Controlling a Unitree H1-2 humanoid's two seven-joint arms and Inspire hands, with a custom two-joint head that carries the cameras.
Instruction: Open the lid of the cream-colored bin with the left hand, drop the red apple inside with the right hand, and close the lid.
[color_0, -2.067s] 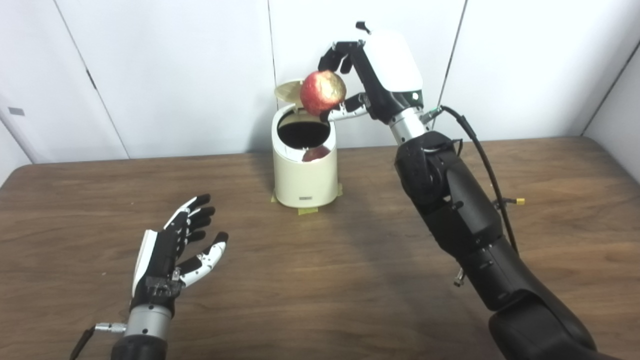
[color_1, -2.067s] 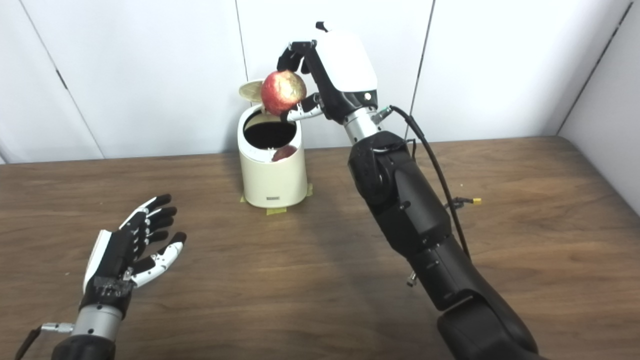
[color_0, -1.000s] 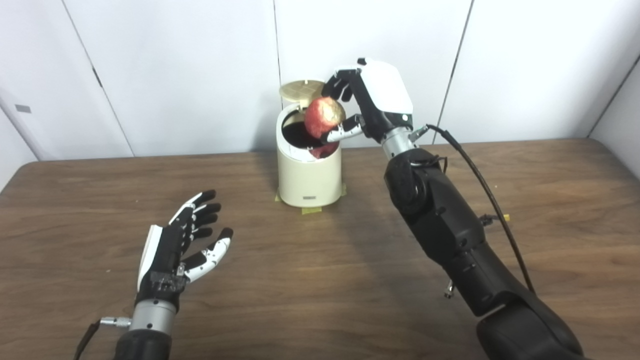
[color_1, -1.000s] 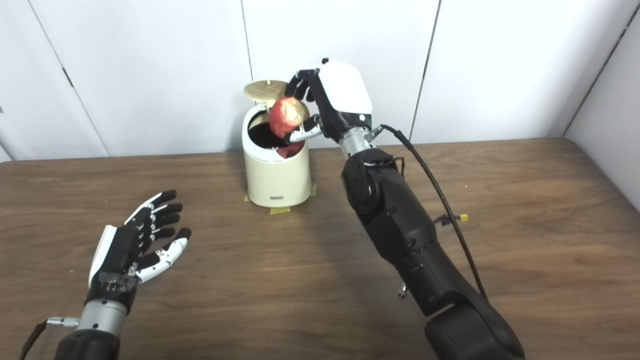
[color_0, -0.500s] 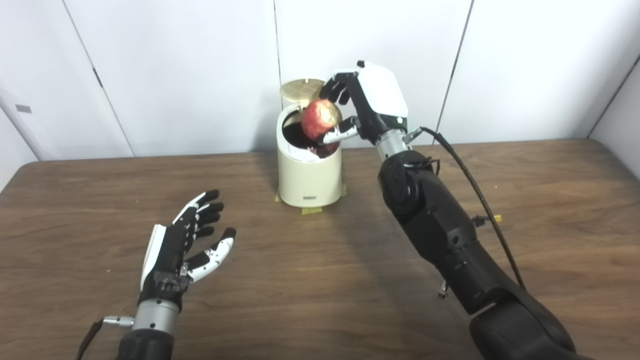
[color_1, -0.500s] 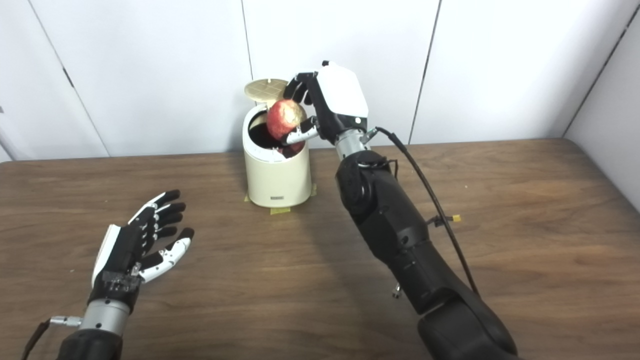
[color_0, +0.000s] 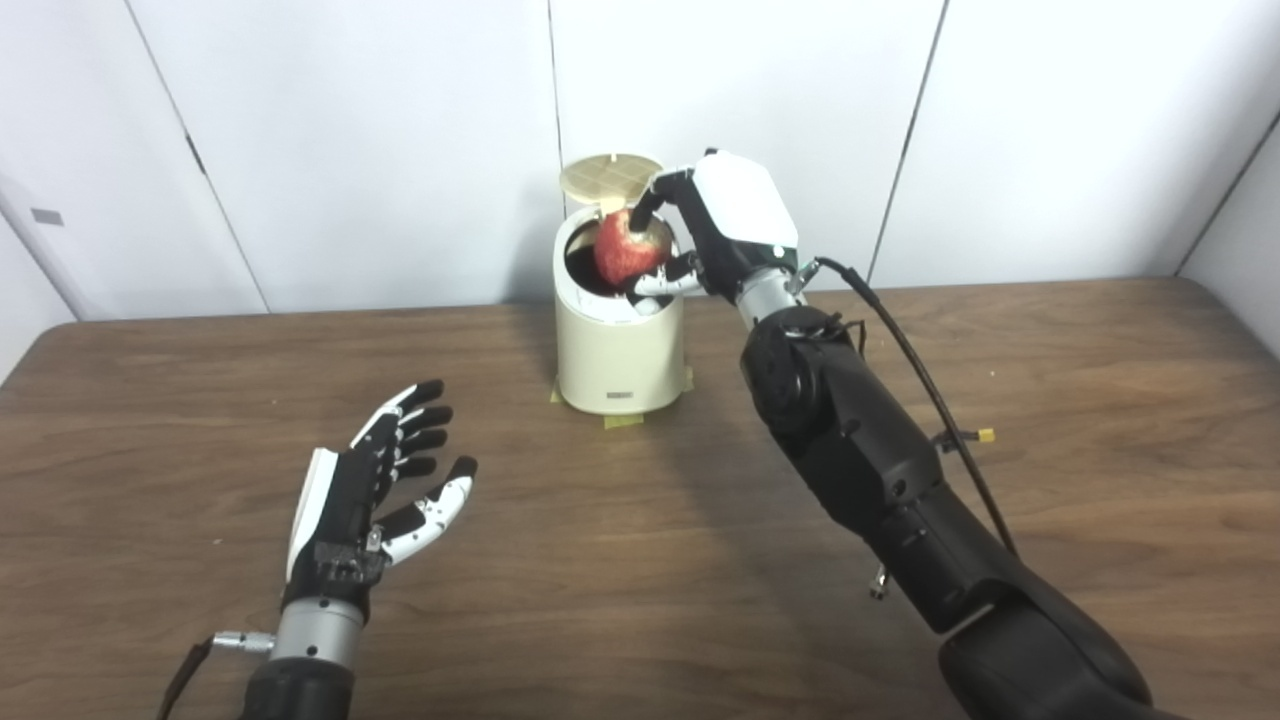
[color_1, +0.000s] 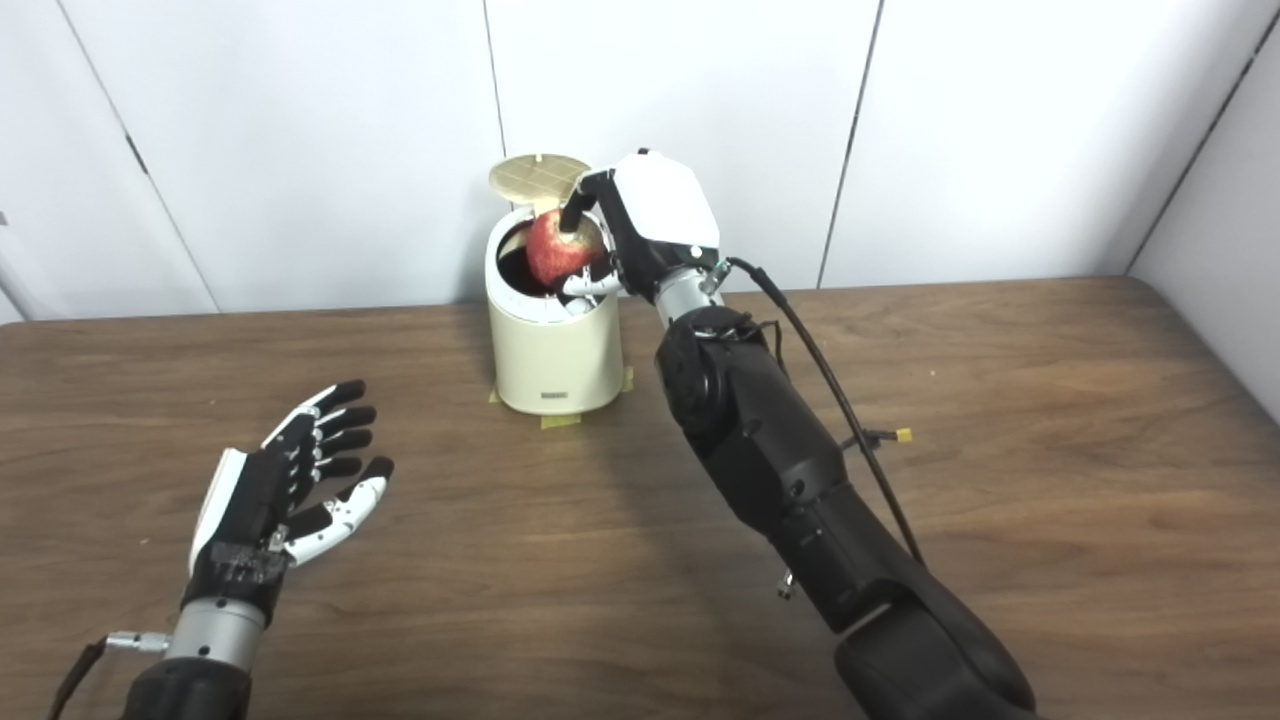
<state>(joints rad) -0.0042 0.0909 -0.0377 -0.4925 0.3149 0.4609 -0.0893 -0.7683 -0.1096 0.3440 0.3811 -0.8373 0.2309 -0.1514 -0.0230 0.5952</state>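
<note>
The cream-colored bin (color_0: 618, 350) stands at the back of the wooden table (color_0: 640, 560), its round lid (color_0: 610, 171) tipped up behind the dark opening. My right hand (color_0: 715, 225) is opening around the red apple (color_0: 627, 246), low in the bin's mouth, partly below the rim. My left hand (color_0: 378, 500) rests open over the table at the near left, palm facing right, fingers spread, far from the bin.
Yellow tape patches (color_0: 620, 421) mark the bin's base. White wall panels (color_0: 350, 150) rise right behind the bin. A black cable (color_0: 930, 385) with a yellow tag runs along my right arm.
My right hand has lowered the apple from above the bin down into its opening. The camera shifted early on. My left hand has barely moved.
</note>
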